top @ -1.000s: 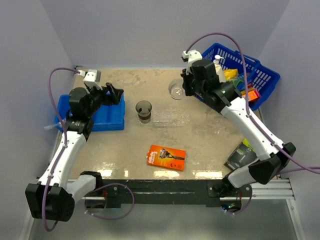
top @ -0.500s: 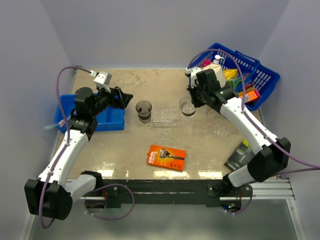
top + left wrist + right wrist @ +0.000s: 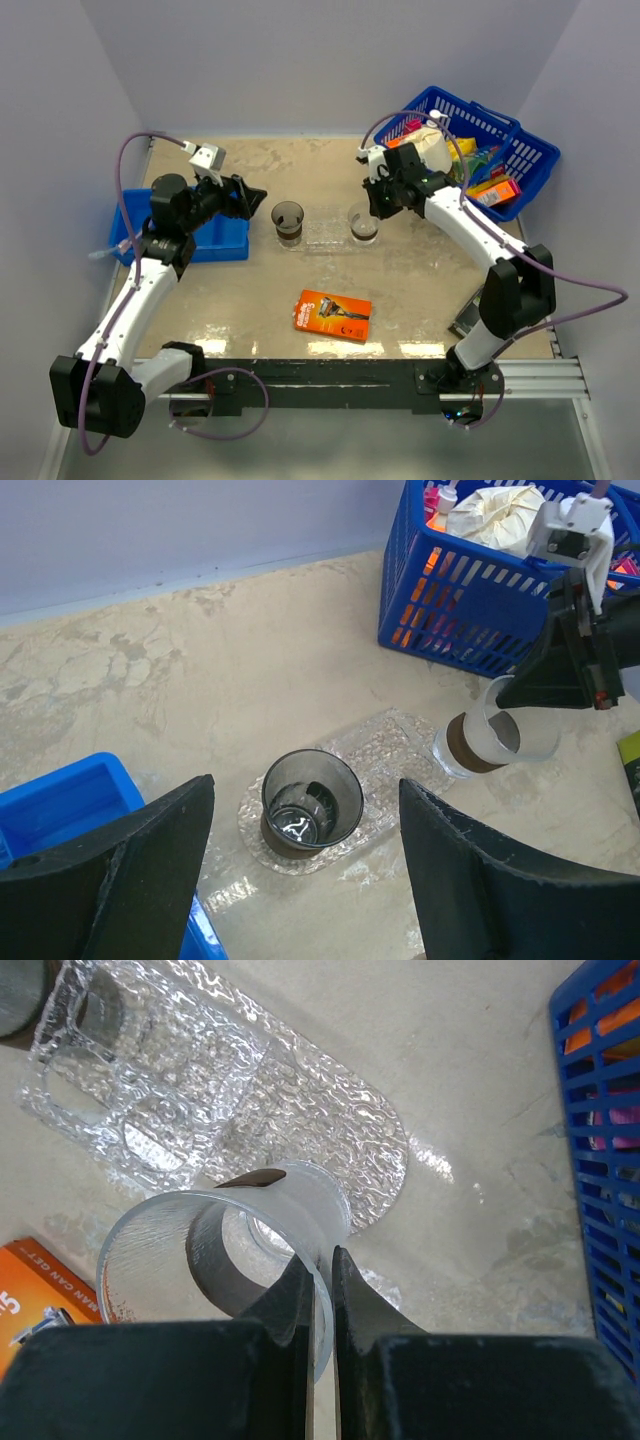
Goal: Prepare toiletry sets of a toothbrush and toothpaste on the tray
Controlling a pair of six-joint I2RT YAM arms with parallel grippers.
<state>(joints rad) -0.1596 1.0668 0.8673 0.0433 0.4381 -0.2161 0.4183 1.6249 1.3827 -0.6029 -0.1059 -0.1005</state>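
**Top view:** Tray (image 3: 330, 236) sits mid-table, long side running L–R. Dark cup (image 3: 288, 222) stands upright on its L end. R gripper (image 3: 372, 207) is above the tray's R end, pinched on the rim of a clear cup (image 3: 363, 226). L gripper (image 3: 250, 195) hangs in the air just L of the dark cup with jaws wide apart, nothing betw. them. Blue bin (image 3: 215, 243) lies under the L arm at the table's L edge. Basket (image 3: 515, 150) is at the far R corner, its contents too jumbled to tell any tubes apart. Razor pack (image 3: 332, 314) lies flat near the front, well apart from the tray. Dark packet (image 3: 478, 312) is by the R arm's base.

**L wrist:** L gripper (image 3: 305, 785) is spread wide and empty, fingers (image 3: 120, 880) framing the dark cup (image 3: 312, 818) on the tray (image 3: 395, 748). Beyond it the R gripper (image 3: 520, 690) holds the clear cup (image 3: 495, 742) tilted, base at the tray's R end; can't tell whether it touches. Bin (image 3: 60, 810) is at lower L, basket (image 3: 470, 620) at upper R.

**R wrist:** R gripper (image 3: 322, 1270) is nearly closed on the clear cup's (image 3: 190, 1245) wall, one finger inside the rim, one outside. Tray (image 3: 180, 1080) lies beyond the cup, the razor pack (image 3: 30, 1285) at lower L, the basket (image 3: 600, 1140) at R.
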